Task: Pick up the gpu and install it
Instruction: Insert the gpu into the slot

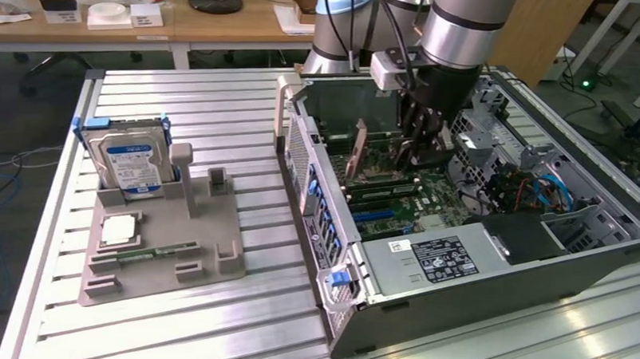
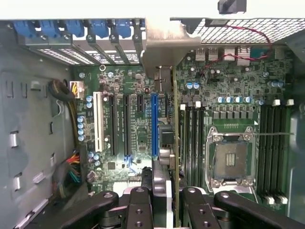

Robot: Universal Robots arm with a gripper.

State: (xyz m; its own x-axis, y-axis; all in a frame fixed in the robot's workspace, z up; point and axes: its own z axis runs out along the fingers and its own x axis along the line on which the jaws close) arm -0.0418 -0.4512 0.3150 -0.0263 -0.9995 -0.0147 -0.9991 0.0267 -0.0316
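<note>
The gpu (image 2: 175, 143) stands edge-on over the motherboard (image 2: 138, 138) inside the open computer case (image 1: 475, 301). Its metal bracket (image 2: 164, 47) is near the rear slot openings. It runs just beside the long blue slot (image 2: 154, 124); I cannot tell whether it is seated. My gripper (image 2: 167, 202) is shut on the card's near end, a black finger (image 2: 140, 200) on each side. In the exterior view the gripper (image 1: 419, 151) reaches down into the case, with the card's brownish face (image 1: 356, 157) showing toward the case's rear wall.
On the exterior view's left, a grey fixture (image 1: 206, 247) holds a silver hard drive (image 1: 135, 157), a processor chip (image 1: 119, 230) and a green memory stick (image 1: 147, 253). Inside the case are an empty processor socket (image 2: 231, 160), memory slots (image 2: 274, 143), cables (image 2: 71, 167) and a power supply (image 1: 440, 259).
</note>
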